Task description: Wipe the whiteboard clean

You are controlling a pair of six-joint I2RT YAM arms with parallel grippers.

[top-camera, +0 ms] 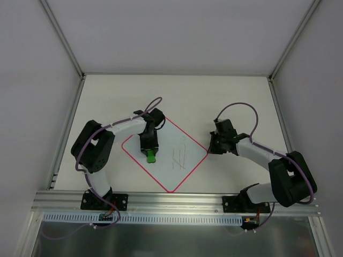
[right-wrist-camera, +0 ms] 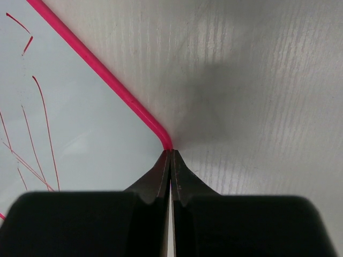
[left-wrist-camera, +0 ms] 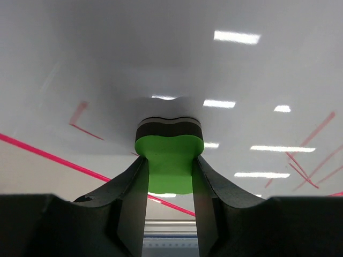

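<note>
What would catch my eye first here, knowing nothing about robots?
The bright green eraser, clamped in the left gripper and resting on the whiteboard mid-table. Red scribbles mark the board just right of it. The right gripper, shut, has its tips at the board's right corner.

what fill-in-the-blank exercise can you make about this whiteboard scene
1. The left tool is shut on a small ____ block.
2. The whiteboard has a thin ____ border.
3. The right tool is ____, holding nothing.
4. The right tool's tip sits at a ____ of the whiteboard.
Missing words: green; red; shut; corner.
</note>
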